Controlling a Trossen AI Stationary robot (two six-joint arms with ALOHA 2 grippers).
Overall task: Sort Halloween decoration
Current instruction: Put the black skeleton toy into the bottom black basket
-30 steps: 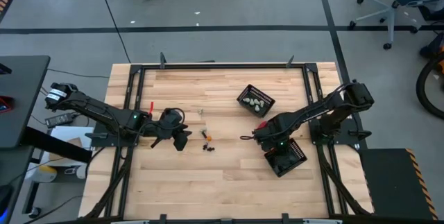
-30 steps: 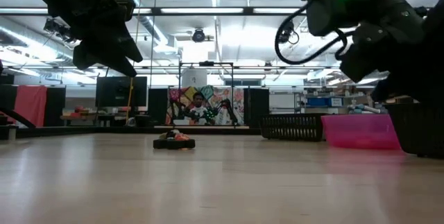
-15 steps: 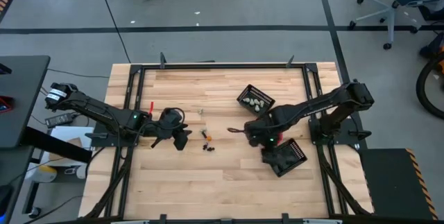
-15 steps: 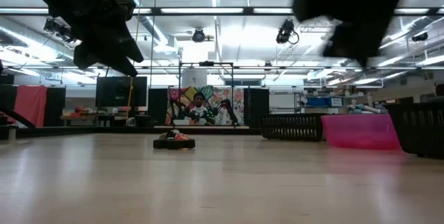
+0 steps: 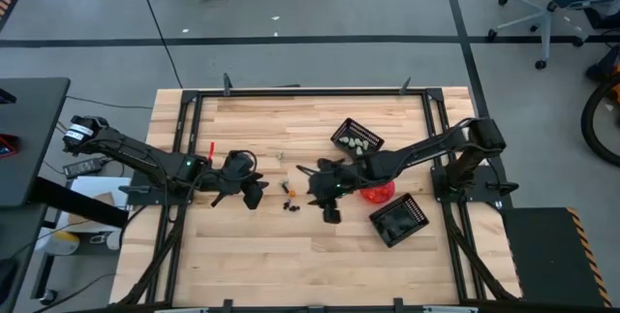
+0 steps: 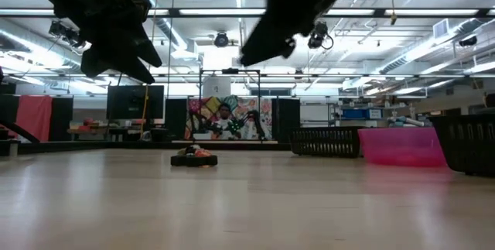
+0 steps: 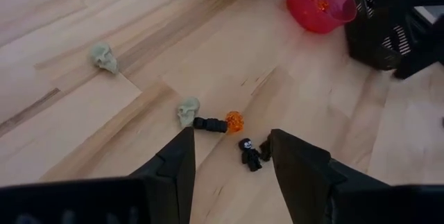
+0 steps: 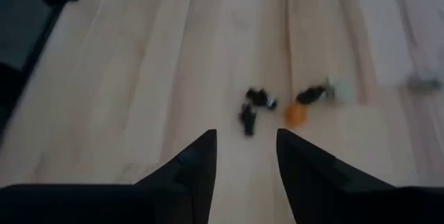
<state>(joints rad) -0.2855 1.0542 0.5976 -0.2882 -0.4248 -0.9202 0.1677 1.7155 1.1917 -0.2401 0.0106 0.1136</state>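
Note:
A small cluster of trinkets (image 5: 289, 197) lies on the wood mid-table. In the left wrist view it shows as a pale skull (image 7: 187, 110), an orange bead (image 7: 234, 121) and black figures (image 7: 250, 154). A second pale skull (image 7: 104, 57) lies apart from them. My left gripper (image 5: 254, 195) hangs open just left of the cluster, above the table. My right gripper (image 5: 314, 193) hangs open just right of it, its fingers pointing at the black pieces (image 8: 248, 118) and the orange bead (image 8: 297, 114). Neither gripper touches anything.
A black slatted basket (image 5: 356, 140) holding pale pieces sits at the far right. A second black basket (image 5: 399, 219) stands near the right edge, with the pink bowl (image 5: 380, 193) between them. Bare wood lies toward the near and far-left edges. A person stands far off in the room (image 6: 223, 120).
My right gripper has swung from over the near-right basket toward the table's left, past the pink bowl, and now hangs beside the trinket cluster. The trinkets lie where they were.

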